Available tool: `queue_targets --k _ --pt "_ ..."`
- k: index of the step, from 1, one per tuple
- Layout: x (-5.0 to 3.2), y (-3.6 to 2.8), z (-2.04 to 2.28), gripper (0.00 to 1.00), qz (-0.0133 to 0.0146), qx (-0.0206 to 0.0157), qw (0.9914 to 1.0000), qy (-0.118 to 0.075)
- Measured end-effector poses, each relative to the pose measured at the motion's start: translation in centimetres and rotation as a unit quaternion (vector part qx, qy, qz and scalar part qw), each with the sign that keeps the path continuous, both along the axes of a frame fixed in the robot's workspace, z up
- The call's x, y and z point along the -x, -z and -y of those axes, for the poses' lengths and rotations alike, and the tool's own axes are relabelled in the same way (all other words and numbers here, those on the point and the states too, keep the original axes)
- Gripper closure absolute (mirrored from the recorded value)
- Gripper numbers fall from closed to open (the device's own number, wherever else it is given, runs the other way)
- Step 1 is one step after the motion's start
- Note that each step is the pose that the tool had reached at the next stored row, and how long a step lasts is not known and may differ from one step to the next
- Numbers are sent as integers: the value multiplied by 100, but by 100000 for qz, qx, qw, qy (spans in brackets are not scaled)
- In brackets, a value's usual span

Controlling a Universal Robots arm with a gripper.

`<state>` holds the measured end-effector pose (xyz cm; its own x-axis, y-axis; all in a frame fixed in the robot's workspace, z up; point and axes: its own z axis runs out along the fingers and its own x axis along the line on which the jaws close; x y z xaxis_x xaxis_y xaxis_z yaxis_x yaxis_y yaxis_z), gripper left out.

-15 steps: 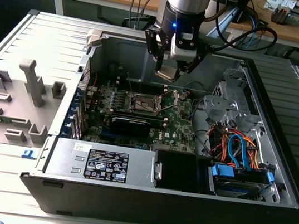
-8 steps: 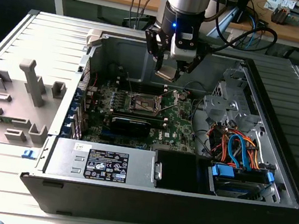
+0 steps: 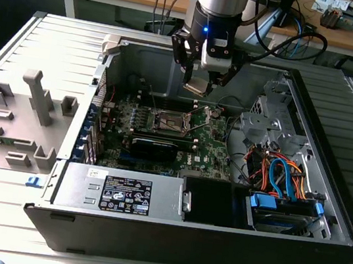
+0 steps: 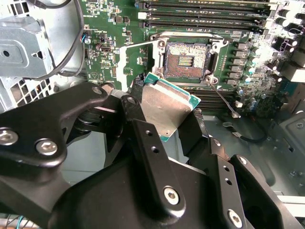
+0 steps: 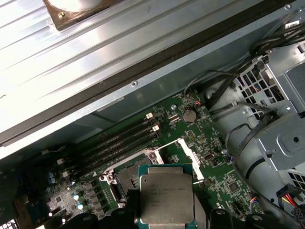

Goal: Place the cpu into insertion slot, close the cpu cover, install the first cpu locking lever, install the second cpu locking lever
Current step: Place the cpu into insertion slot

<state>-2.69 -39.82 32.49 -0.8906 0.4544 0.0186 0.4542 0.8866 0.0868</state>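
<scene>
My gripper (image 3: 200,82) hangs above the open computer case, shut on the cpu (image 3: 196,86). The cpu (image 4: 167,107) is a silvery square chip with a green edge, held tilted between the black fingers (image 4: 143,138). In the first wrist view its metal face (image 5: 167,198) points at the camera. The insertion slot (image 4: 188,59) lies open and bare on the green board (image 3: 211,144), below and a short way off from the chip. The cpu cover (image 5: 189,153) stands swung up at the slot's side. A thin lever rod (image 4: 223,102) sticks out beside the slot.
A long black card (image 3: 154,147) lies just in front of the slot (image 3: 170,121). The power supply box (image 3: 121,193) fills the case's front. A drive cage with blue and orange cables (image 3: 283,174) stands at the exterior view's right. A grey plastic fixture (image 3: 19,115) sits outside the case.
</scene>
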Motion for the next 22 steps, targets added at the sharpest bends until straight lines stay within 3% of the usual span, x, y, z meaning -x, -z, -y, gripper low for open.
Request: queue_targets --k 22 --pt "0 0 0 45 -3 1 99995 969"
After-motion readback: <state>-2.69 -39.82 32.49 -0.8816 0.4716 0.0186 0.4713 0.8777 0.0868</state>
